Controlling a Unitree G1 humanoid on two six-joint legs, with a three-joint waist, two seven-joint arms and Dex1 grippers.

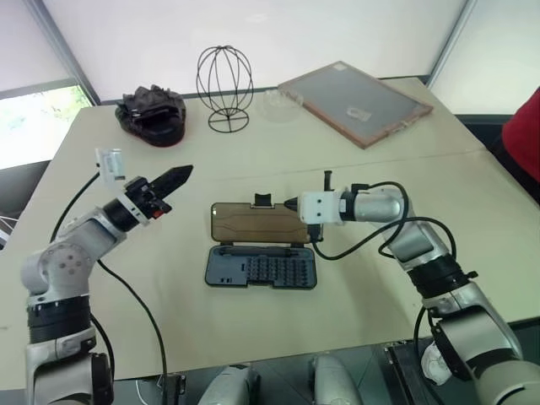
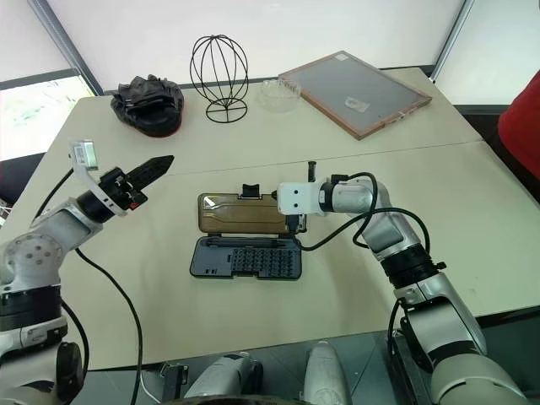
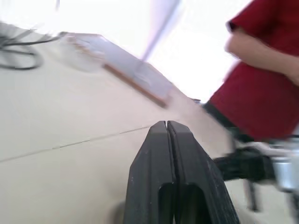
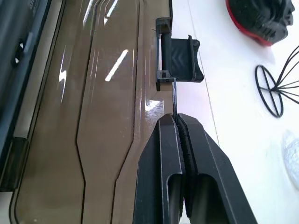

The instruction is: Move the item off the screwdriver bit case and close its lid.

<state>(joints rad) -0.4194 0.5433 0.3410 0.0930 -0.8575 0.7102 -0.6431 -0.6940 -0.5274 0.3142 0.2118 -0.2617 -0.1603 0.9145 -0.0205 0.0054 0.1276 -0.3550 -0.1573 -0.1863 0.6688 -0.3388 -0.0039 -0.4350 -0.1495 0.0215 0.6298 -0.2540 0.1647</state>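
Note:
The screwdriver bit case lies open in the middle of the table, its grey-blue bit tray (image 1: 261,270) nearest me. The smoky-brown lid (image 1: 251,223) lies flat beyond the tray, with its black latch tab (image 1: 262,201) on the far edge. My right gripper (image 1: 289,203) is at the lid's right far corner. In the right wrist view it (image 4: 176,117) is shut on the item (image 4: 174,95), the far edge of the lid beside the latch tab. My left gripper (image 1: 179,177) is shut and empty, raised above the table left of the case.
At the back of the table stand a black wire globe frame (image 1: 225,84), a black and red lump (image 1: 152,114), a clear dish (image 1: 283,101) and a framed grey board (image 1: 354,101). A person in red (image 1: 525,135) stands at the right.

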